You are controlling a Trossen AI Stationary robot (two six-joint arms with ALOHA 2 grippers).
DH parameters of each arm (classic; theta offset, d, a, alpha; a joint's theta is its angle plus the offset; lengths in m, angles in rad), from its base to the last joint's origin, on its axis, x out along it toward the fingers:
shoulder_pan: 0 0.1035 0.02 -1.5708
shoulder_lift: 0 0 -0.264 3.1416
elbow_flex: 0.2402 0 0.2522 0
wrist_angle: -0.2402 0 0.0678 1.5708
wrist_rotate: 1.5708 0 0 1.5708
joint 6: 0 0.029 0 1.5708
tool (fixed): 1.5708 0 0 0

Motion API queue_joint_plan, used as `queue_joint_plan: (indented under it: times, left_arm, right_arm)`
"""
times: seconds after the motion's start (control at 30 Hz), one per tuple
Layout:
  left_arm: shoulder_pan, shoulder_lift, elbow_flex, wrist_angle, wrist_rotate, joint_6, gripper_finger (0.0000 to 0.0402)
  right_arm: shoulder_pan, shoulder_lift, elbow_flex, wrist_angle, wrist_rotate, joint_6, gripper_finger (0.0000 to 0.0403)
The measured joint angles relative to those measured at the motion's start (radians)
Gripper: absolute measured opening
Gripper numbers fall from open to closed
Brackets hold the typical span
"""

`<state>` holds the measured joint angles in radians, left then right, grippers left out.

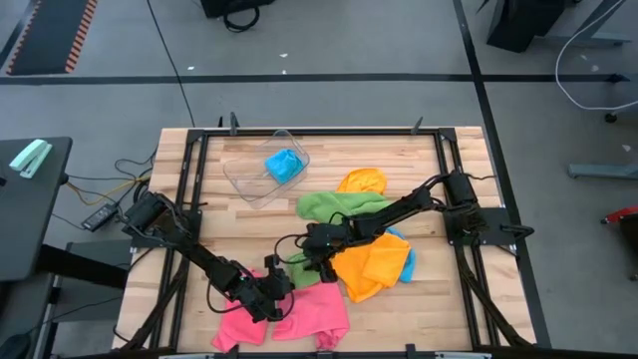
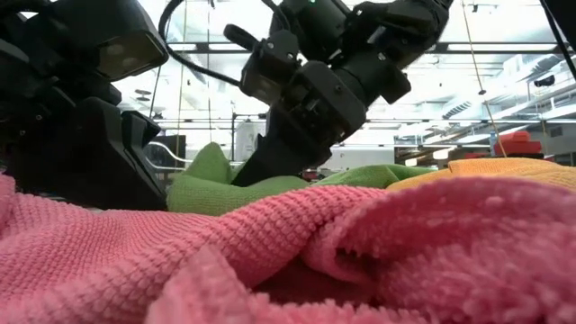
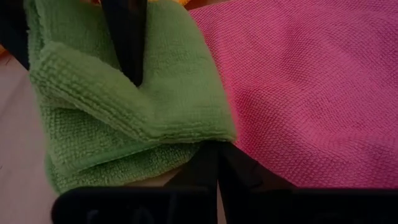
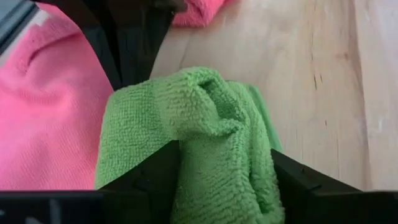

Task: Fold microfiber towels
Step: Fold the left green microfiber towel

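The wooden worktop [image 1: 199,214] carries everything, framed by black rails. Both dark arms reach inward from its two sides and meet near the front middle.

The pink towel [image 1: 299,311] is the widest cloth, lying rumpled at the front edge of the worktop; in the low view its pile fills the foreground [image 2: 360,243]. Next to it, toward the right, the orange towel [image 1: 367,267] lies in a loose heap, with a sky blue towel [image 1: 404,261] peeking out from under its right side. A second orange cloth [image 1: 361,181] sits farther back. The green towel [image 1: 339,205] stretches from the middle of the worktop down toward the pink one, and its near end is bunched where the two grippers meet.

A clear plastic tub [image 1: 249,179] stands at the back of the worktop, with another blue cloth [image 1: 285,165] inside it.

The right gripper [image 1: 299,261] has its fingers parted, one on each side of a bunched fold of the green towel [image 4: 211,143], just beside the pink towel. The left gripper [image 1: 267,291] rests over the pink towel's edge with its fingers pressed together; the green fold [image 3: 124,106] lies right in front of them, but whether cloth is pinched between the tips cannot be told.
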<state>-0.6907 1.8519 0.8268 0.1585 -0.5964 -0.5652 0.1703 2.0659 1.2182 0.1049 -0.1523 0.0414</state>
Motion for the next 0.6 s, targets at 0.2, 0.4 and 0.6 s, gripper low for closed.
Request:
queue_joint_plan:
  times: [0.2,0.4,0.6]
  left_arm:
    - [0.000,0.000,0.000,0.000,0.000,0.000,0.0026]
    - [-0.001,0.000,0.000,0.000,0.000,0.000,0.0018]
    - [-0.003,0.000,0.000,0.001,0.000,0.001,0.0014]
  right_arm:
    - [0.000,0.000,0.069,-0.130,0.025,-0.027,0.0201]
    - [-0.013,-0.006,0.094,-0.213,0.025,-0.045,0.0201]
    - [-0.027,-0.035,0.100,-0.226,0.025,-0.053,0.0201]
